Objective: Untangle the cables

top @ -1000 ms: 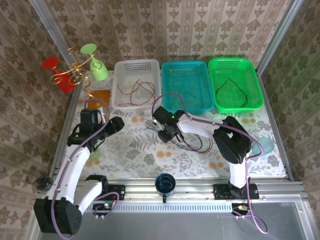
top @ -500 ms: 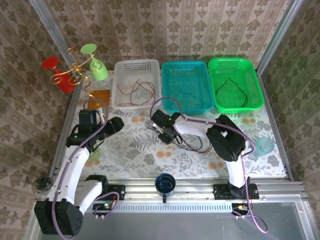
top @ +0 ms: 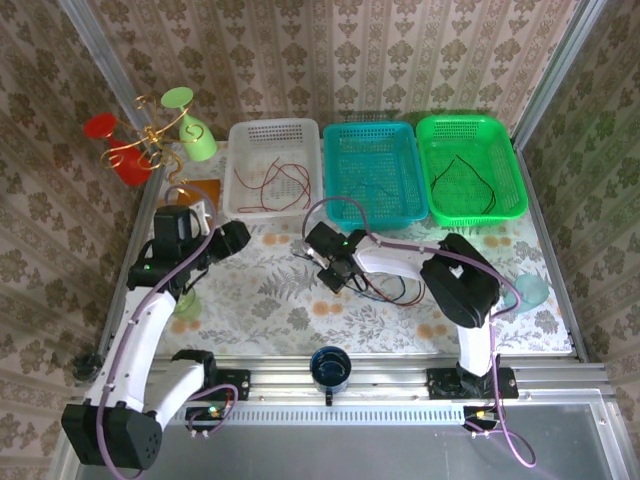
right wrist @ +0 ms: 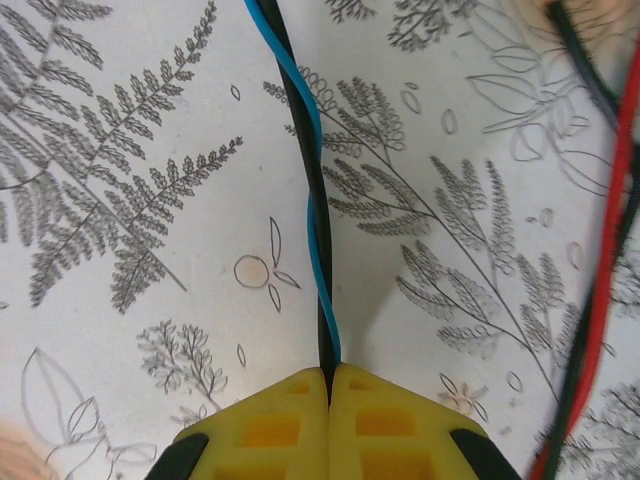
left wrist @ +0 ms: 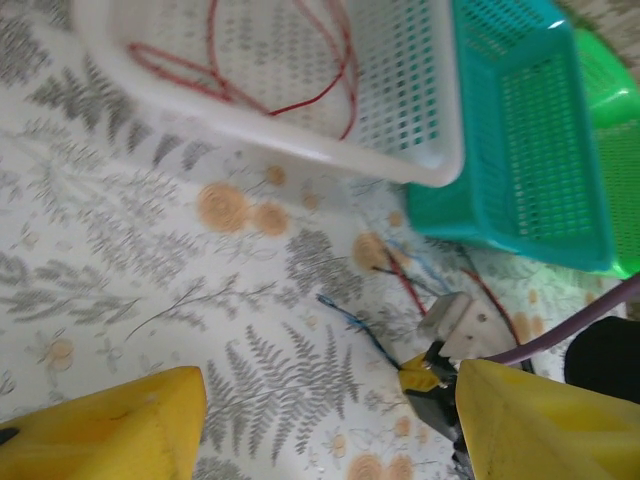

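Right hand [top: 335, 272] at tangled cables [top: 392, 290], near teal basket [top: 370, 126]

Where the twisted blue and black cables [right wrist: 315, 240] meet the right pincer [right wrist: 328, 385], they vanish between its pressed-together jaws, and ahead of it they leave the top edge.

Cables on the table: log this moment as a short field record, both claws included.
right claw: shut on a twisted blue and black pair
left claw: open, holding nothing
loose tangle: red, black and blue strands on the table, beside the right claw
white basket: red cable inside
green basket: black cable inside
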`<state>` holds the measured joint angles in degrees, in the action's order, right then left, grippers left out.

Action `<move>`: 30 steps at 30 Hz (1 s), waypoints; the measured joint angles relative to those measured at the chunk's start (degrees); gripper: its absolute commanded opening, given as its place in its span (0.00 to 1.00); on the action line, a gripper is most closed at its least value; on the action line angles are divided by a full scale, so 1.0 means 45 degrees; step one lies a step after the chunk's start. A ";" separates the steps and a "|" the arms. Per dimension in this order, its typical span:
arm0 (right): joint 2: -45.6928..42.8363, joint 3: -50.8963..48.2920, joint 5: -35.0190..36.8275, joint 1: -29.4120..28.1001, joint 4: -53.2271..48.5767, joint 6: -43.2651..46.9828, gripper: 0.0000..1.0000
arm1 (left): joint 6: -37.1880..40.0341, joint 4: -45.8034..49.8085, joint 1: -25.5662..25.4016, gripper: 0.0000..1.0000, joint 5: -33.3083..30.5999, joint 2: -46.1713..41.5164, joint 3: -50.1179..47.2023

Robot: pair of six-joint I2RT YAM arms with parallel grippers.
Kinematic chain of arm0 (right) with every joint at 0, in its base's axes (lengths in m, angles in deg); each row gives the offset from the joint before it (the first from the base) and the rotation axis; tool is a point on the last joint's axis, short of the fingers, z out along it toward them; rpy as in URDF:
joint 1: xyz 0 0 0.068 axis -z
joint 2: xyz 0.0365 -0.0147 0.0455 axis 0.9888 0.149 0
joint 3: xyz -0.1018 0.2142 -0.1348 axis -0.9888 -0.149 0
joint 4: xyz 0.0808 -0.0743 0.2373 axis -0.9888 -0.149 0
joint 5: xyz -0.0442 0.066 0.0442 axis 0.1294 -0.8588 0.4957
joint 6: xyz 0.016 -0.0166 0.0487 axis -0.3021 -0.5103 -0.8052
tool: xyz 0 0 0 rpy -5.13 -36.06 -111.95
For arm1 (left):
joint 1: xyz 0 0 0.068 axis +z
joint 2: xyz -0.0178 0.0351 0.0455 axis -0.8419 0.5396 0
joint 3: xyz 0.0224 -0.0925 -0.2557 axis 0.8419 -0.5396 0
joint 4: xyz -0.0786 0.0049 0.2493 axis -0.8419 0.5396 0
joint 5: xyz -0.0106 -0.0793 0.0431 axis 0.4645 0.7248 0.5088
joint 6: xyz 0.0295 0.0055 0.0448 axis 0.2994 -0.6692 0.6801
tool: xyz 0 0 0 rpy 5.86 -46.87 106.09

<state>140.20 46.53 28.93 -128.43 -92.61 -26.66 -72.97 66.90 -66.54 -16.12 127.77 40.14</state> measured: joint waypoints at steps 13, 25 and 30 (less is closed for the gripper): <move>-0.6645 -0.1987 -0.2773 0.2283 0.3721 -0.2239 0.00 | -0.0680 -0.2637 -0.1486 0.63 0.1943 0.2453 0.3895; -0.8451 -0.2866 -0.6815 0.4269 0.6547 -0.4643 0.00 | -0.1409 -0.7820 -0.2652 0.61 0.5168 0.5387 0.5280; -0.8699 -0.2866 -0.7611 0.4590 0.6970 -0.5090 0.00 | -0.2089 -1.0044 -0.3317 0.55 0.6037 0.6781 0.5620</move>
<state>101.06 33.64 -5.32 -107.78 -61.24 -49.57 -82.37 21.70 -81.47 11.04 158.29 65.42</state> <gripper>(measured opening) 0.066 0.566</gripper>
